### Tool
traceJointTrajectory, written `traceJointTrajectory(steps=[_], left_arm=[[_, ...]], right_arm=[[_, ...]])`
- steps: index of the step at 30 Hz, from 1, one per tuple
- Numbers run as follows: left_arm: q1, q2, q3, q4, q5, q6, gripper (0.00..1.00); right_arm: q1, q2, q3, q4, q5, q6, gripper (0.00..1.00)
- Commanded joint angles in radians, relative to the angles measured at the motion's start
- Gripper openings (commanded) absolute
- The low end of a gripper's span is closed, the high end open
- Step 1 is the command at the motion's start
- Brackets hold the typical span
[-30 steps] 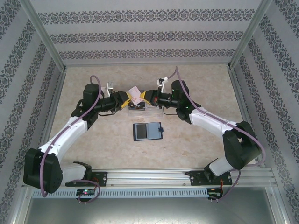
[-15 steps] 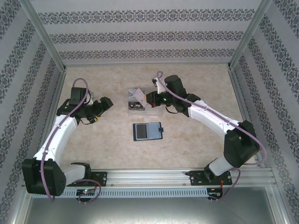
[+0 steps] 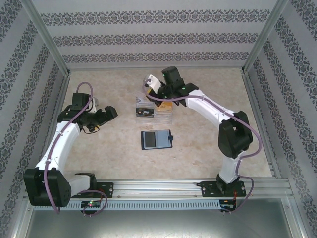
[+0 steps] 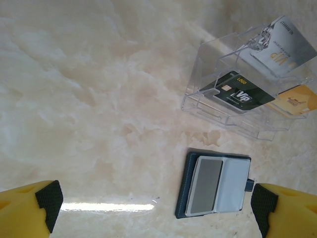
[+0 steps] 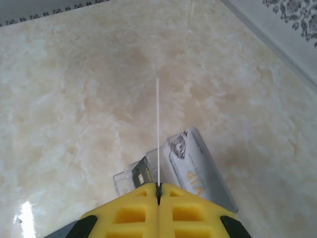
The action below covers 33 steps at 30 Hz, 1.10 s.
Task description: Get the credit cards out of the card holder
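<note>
Surroundings: beige marbled desk inside a metal frame, with wallpaper in patterned stripes on the walls.
Card holder: lies opened flat on the desk, near the middle, on the near side of the clear box and apart from it. In the top view its long axis runs left to right and its small closure tab points right. In the left wrist view the grey-blue inner pockets face up inside a dark navy border.
Clear box: a see-through compartment box just beyond the card holder; also seen from the left wrist.
Cards in the box: a grey VIP card leaning tilted, a black VIP card lying flatter, and a yellow-orange card at the box's edge.
Held card: a pale card, seen edge-on as a thin line, its long axis reaching straight out from the fingers above the box.
Right gripper: the yellow fingers are pressed together on the held card; in the top view it hangs over the far right part of the clear box.
Left gripper: off to the left, well apart from box and card holder. In its own view the fingers stand wide, with nothing between them.
</note>
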Motion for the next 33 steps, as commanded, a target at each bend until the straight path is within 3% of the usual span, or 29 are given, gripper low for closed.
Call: traceJointTrajectory(steps=[1,8,33], left_arm=[[0.016,0.006,-0.007,-0.018,0.005,0.038,0.99],[0.019,0.021,-0.003,-0.012,-0.017,0.032,0.99],[0.021,0.048,-0.035,0.046,0.016,-0.008,0.99]], right_arm=[[-0.023,0.064,0.094,-0.095,-0.055,-0.178,0.0],[-0.058,0.123,0.159,-0.12,-0.125,-0.244,0.0],[-0.096,0.28,0.316,-0.29,-0.169,-0.334,0.0]])
